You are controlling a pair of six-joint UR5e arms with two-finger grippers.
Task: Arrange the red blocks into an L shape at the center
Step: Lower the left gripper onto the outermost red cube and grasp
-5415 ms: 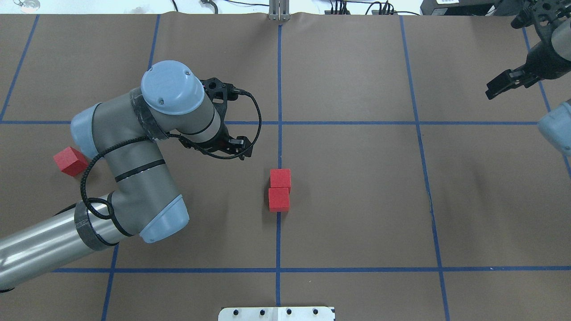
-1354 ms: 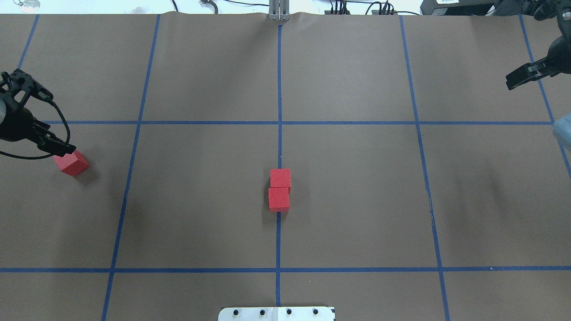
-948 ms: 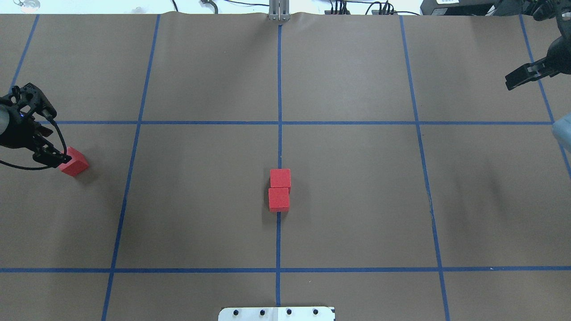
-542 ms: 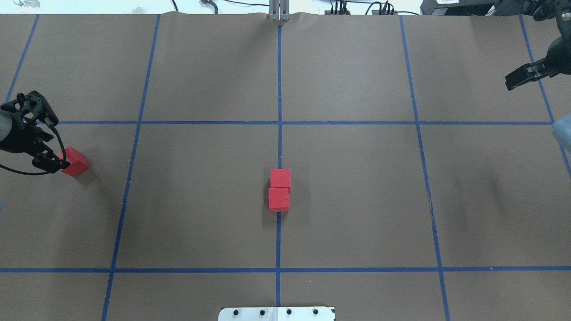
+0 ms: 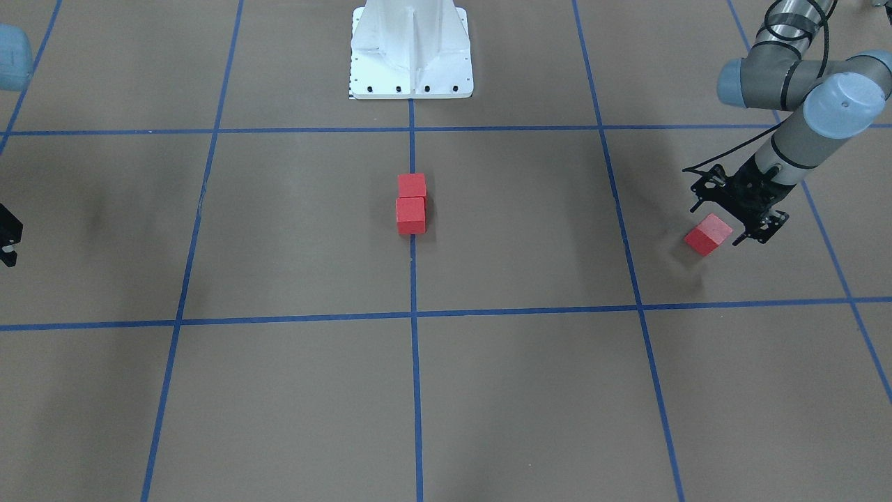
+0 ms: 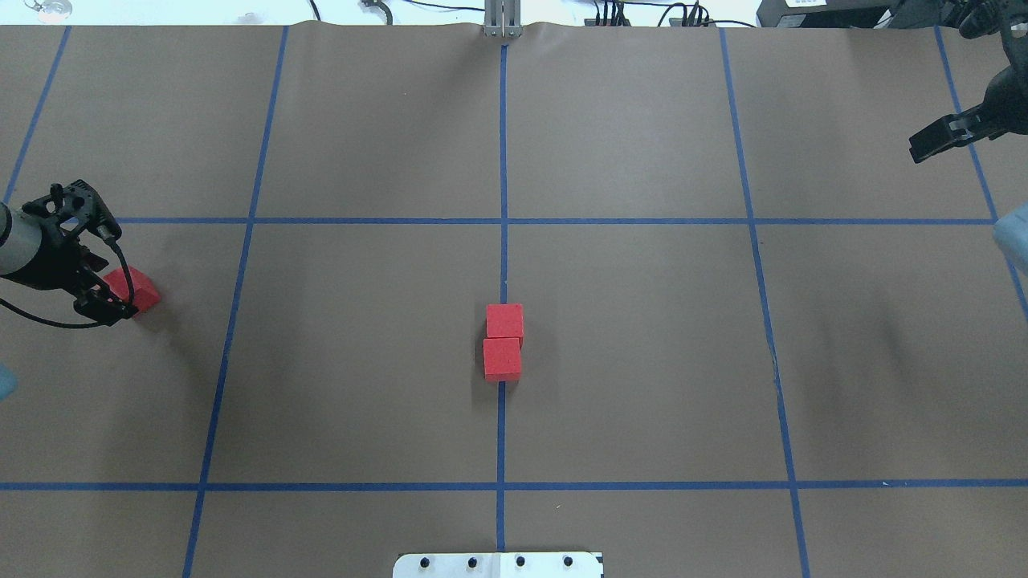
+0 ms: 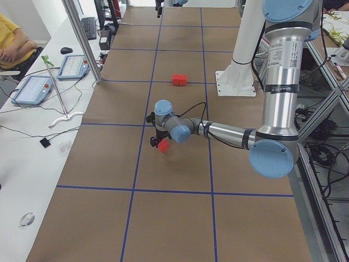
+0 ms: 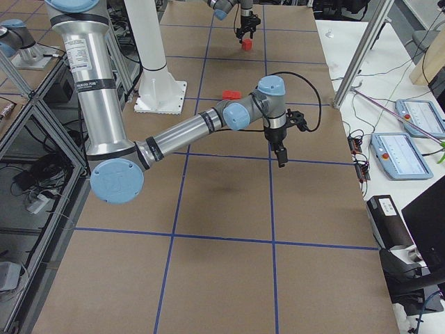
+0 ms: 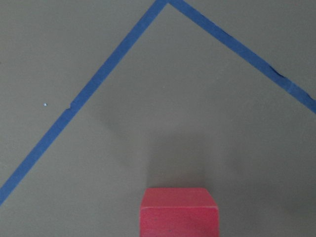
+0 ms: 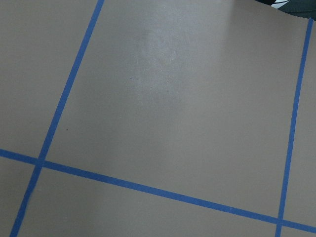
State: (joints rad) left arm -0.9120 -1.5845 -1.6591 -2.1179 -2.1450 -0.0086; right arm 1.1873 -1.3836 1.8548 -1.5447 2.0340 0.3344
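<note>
Tabletop (image 6: pixel 642 361): left gripper (image 6: pixel 108 301) partly hides block (image 6: pixel 136 287).

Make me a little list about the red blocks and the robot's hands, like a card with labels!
Blocks in the middle: two red blocks touching, lined up along the middle blue line
Lone block: one red block far out on the robot's left
Left gripper: right at the lone block, not holding it
Right gripper: far off at the right edge, holding nothing
L shape: not made yet, needs the third block
</note>
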